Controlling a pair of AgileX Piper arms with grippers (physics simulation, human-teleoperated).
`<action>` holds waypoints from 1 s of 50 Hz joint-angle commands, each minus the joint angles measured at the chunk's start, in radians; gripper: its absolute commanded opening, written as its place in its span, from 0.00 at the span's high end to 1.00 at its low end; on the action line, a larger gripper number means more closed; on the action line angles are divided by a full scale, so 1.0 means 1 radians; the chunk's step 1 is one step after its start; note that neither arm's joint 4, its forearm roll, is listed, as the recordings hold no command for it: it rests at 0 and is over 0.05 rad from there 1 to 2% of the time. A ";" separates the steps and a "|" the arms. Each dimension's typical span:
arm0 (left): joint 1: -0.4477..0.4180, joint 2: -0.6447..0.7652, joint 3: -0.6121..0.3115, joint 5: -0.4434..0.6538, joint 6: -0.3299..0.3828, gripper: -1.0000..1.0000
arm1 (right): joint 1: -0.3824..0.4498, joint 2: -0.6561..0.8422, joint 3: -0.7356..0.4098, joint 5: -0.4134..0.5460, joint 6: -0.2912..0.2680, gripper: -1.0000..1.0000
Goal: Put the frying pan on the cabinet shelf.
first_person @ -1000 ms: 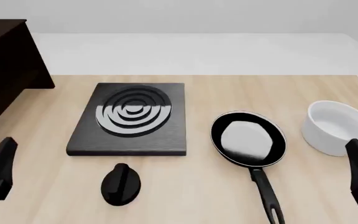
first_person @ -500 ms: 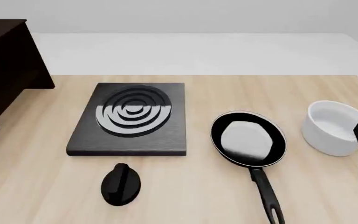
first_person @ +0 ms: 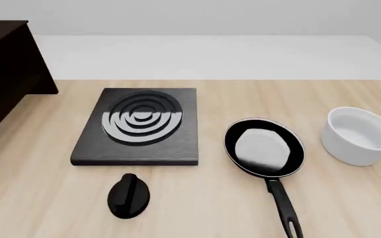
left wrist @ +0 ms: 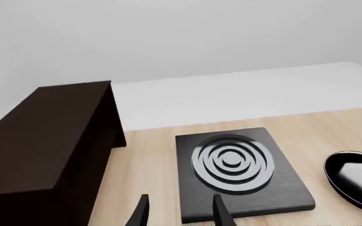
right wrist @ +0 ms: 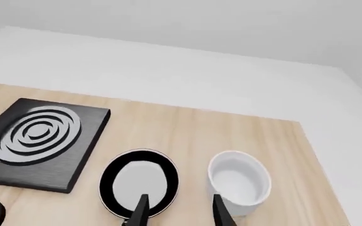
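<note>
The frying pan (first_person: 265, 147) lies flat on the table (first_person: 197, 198) at lower right of the front view, its round bowl toward the middle of the frame and its long thin handle running down toward the bottom edge, slanting slightly rightward; the handle's tip reaches the frame's bottom border. Bare wood shows all around the pan. To its left is the black stove plate (first_person: 137, 126) with ring pattern, apart from the pan by a strip of table. The white bowl (first_person: 357, 135) stands to the pan's right, close to the table's right edge, not touching the pan. A small black knob (first_person: 128, 195) lies below the stove plate, left of the handle and well apart. The dark cabinet (first_person: 4, 79) fills the upper left corner. The left gripper (left wrist: 177, 214) and right gripper (right wrist: 176, 212) both show two fingers spread apart with nothing between them
</note>
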 commanded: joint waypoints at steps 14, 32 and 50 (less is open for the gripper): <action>-0.027 0.031 -0.114 0.114 -0.024 0.00 | 0.167 0.370 -0.149 0.202 0.113 0.00; -0.039 0.049 -0.126 0.116 -0.056 0.00 | 0.209 0.588 -0.096 0.174 0.165 0.00; -0.041 0.026 -0.117 0.108 -0.049 0.00 | 0.259 0.696 0.010 0.096 0.152 0.00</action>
